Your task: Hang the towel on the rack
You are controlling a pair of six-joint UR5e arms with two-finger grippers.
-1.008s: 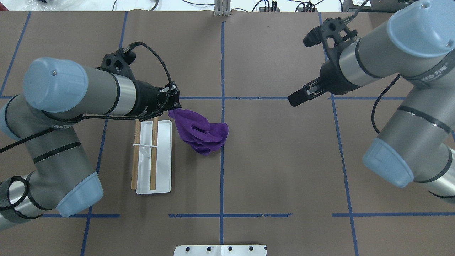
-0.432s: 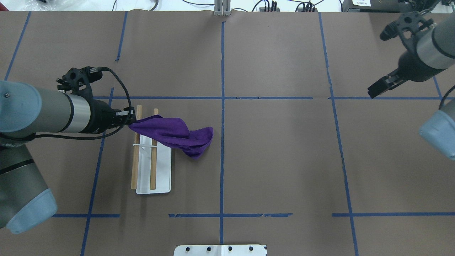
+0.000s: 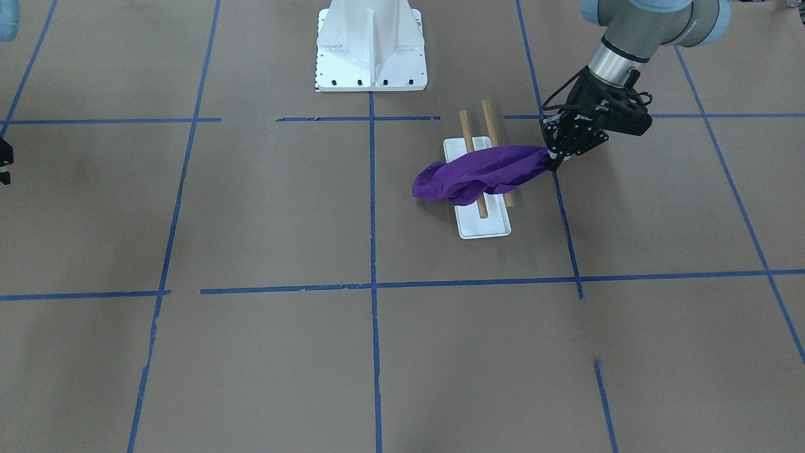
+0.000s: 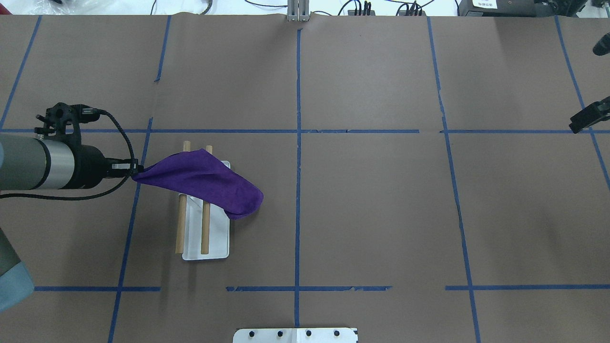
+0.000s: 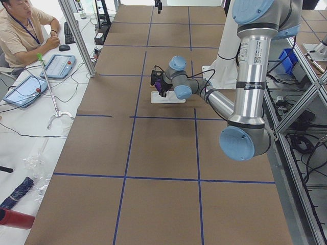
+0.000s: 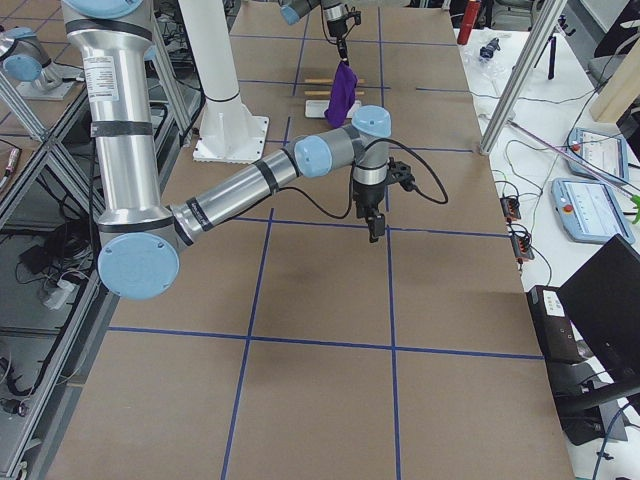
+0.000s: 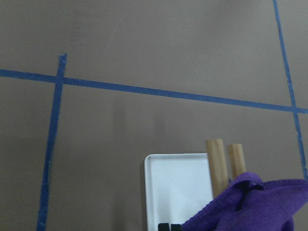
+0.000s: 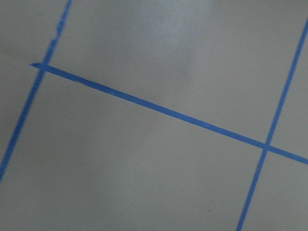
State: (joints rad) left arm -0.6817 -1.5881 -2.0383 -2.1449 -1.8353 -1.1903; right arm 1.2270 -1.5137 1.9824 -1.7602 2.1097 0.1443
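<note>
The table (image 4: 371, 200) is brown, with blue tape lines (image 4: 298, 190) that make squares. At 9 o'clock on it, the purple towel (image 4: 200, 178) lies across the two wooden rods (image 4: 180, 228) of the rack (image 4: 217, 243). The left gripper (image 4: 136, 169) pinches one towel corner. The right gripper (image 4: 588, 119) is far off at 3 o'clock, and I cannot tell if its fingers are apart. A man (image 5: 23, 30) sits at a white desk (image 5: 20, 117).
</note>
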